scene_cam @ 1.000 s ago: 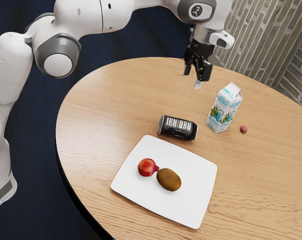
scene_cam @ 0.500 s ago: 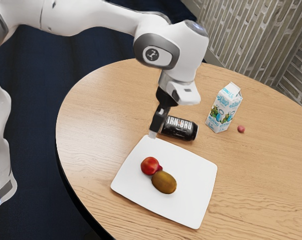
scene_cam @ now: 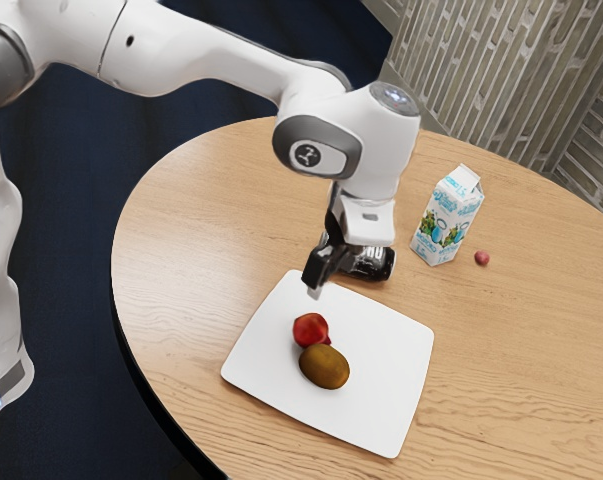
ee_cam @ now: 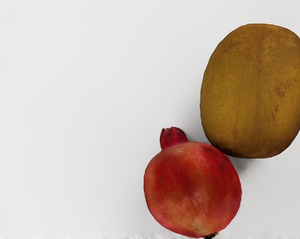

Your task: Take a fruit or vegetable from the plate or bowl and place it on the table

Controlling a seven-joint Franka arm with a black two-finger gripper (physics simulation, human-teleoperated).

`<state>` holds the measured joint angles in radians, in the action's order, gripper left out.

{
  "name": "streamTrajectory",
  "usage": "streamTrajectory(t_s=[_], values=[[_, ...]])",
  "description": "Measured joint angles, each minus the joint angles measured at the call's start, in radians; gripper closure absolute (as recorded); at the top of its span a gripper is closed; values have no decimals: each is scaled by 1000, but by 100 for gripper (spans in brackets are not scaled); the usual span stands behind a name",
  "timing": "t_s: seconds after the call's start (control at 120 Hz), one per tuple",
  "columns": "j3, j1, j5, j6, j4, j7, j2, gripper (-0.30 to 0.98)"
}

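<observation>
My black gripper [scene_cam: 320, 275] hangs above the plate's edge nearest the can, short of the fruit; how it stands is hard to make out. On the white square plate [scene_cam: 381, 400] lie a red pomegranate [scene_cam: 310, 329] and a brown oval kiwi-like fruit [scene_cam: 324, 367], close together. From above, in the wrist view, the pomegranate [ee_cam: 192, 189] has its crown toward bare plate [ee_cam: 70, 109], and its side meets or nearly meets the brown fruit [ee_cam: 254, 92].
Partly behind my hand, a black can [scene_cam: 376, 264] lies on its side just beyond the plate. Toward the exterior view's right stand a milk carton [scene_cam: 447, 218] and, beside it, a small pink round thing [scene_cam: 482, 258] on the wooden table [scene_cam: 191, 230].
My hand has come from beyond the can to over the plate's edge. The pomegranate has shifted toward the exterior view's right, the brown fruit slightly left; the small pink thing moved slightly toward the carton.
</observation>
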<state>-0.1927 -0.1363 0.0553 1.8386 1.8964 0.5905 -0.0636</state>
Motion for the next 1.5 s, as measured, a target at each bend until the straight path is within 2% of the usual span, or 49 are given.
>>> streamTrajectory(t_s=[0.217,0.583,1.5], values=[[-5,-24,3,30,63,70,1,0],[-1,1,7,52,37,158,95,0],[-11,-15,15,68,37,342,170,0]])
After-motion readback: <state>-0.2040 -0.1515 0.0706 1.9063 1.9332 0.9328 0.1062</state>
